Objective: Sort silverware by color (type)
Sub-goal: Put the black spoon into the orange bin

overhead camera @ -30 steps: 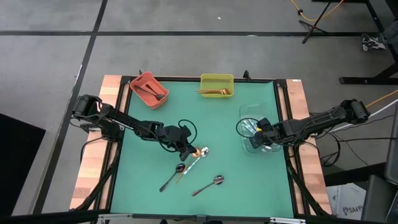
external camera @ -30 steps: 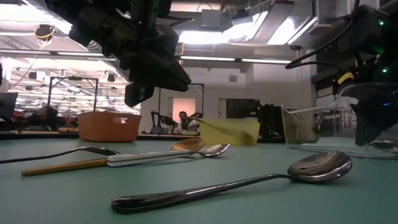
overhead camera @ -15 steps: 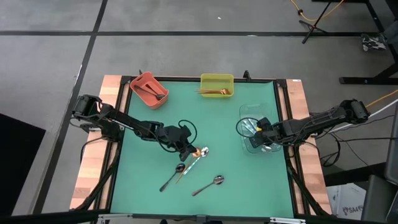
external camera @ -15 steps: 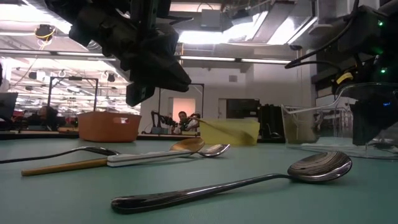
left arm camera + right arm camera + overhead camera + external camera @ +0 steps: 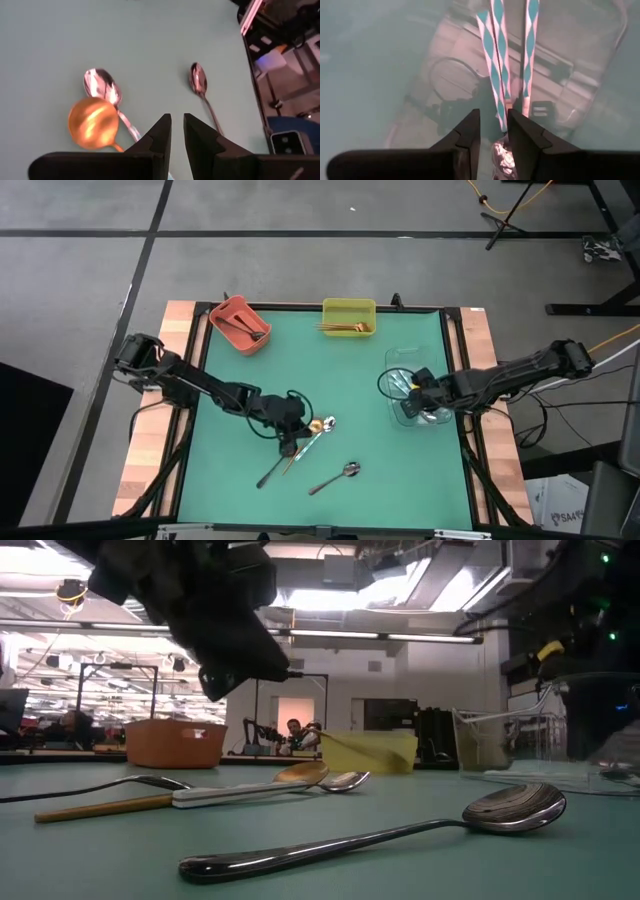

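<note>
Mid-table: left gripper [image 5: 288,442] over loose spoons [image 5: 306,442], fingers nearly together, empty.
Right gripper [image 5: 424,402] inside clear bin [image 5: 394,358], fingers slightly apart.

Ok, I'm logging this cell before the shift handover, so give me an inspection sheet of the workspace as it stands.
Surface: green mat on a wood-edged table.
Job's things: four spoons loose mid-mat, a gold-bowled one, a silver one touching it, a dark one, a lone one. Red bin and yellow bin hold cutlery; clear bin holds patterned handles.
Clutter: nothing seen.
Grippers: left gripper above the spoon cluster, holding nothing, fingers narrowly apart; right gripper over the clear bin, fingers narrowly apart.
Cables: orange cable on the floor.
Surroundings: grey floor, stands.
</note>
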